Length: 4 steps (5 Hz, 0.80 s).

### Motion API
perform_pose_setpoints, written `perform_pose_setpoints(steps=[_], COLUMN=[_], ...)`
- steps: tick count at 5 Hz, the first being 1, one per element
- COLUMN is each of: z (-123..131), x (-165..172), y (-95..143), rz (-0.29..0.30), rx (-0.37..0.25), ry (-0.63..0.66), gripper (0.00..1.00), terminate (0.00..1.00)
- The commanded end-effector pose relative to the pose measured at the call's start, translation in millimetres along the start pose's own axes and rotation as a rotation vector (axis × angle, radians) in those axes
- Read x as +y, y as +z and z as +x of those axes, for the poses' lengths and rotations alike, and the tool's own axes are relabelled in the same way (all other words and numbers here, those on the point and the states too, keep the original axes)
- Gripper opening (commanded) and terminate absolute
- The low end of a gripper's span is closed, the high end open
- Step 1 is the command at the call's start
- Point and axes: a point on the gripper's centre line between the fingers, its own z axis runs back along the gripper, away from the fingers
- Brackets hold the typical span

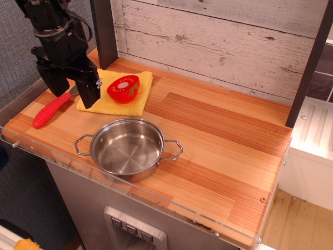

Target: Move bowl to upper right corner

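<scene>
A yellow cloth (125, 101) lies flat toward the back left of the worktop (218, 135) with a red half-tomato toy (123, 88) resting on it, a red-handled utensil (51, 110) lies just left of the cloth, and a whitewashed plank wall (218, 41) stands behind.

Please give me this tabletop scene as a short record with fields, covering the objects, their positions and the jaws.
bowl: empty, upright, near the front edge, left of centre
gripper: jaws open, empty, over the back left area, apart from the bowl
tomato toy: lying on the yellow cloth
red-handled utensil: left of the cloth
upper right corner: bare wood
task status: bowl not yet moved
</scene>
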Motion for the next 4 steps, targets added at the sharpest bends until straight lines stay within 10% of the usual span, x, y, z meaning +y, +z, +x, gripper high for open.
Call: perform_pose_setpoints(steps=[1, 4], z=[0, -11], x=[0, -71], y=[0, 9], rz=[0.000, -0.062], rx=[0.000, -0.032], ry=[0.000, -0.174], gripper=[1.00, 1.00], terminate=[0.00, 0.00])
